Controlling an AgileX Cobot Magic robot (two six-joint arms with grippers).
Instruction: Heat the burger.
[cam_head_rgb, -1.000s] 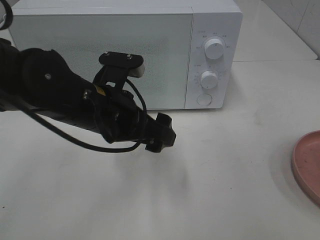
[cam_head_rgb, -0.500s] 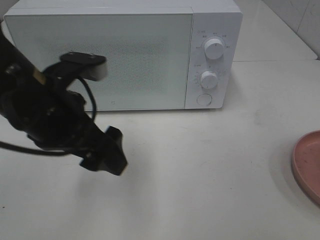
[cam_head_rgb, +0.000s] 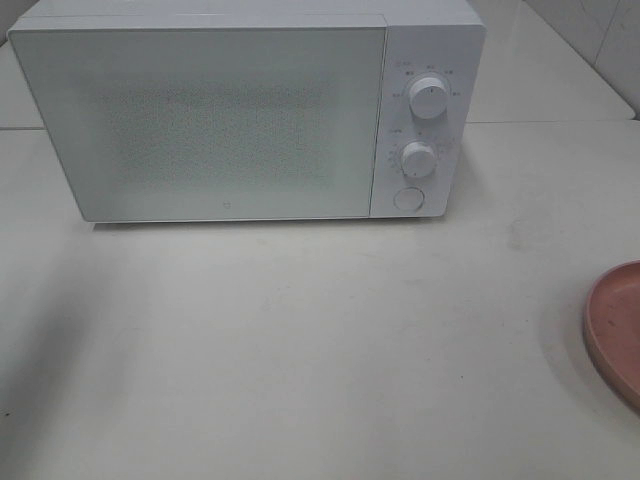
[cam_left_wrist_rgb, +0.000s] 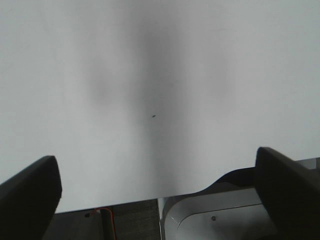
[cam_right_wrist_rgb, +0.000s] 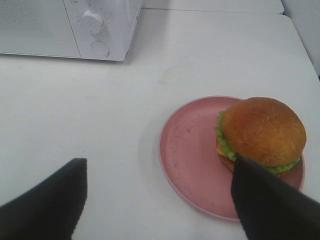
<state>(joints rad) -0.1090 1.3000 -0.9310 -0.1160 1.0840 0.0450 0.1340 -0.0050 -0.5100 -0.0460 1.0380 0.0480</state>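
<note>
The burger (cam_right_wrist_rgb: 261, 134) sits on a pink plate (cam_right_wrist_rgb: 192, 155) right of the closed microwave (cam_head_rgb: 250, 110). The right gripper (cam_right_wrist_rgb: 160, 200) hovers just short of it, jaws spread, empty (the nearer arm); the left gripper (cam_left_wrist_rgb: 160, 185) is also open.

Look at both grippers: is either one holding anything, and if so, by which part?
Nothing is held. The left gripper is open over bare table, and the right gripper is open above the pink plate, not touching the burger.
</note>
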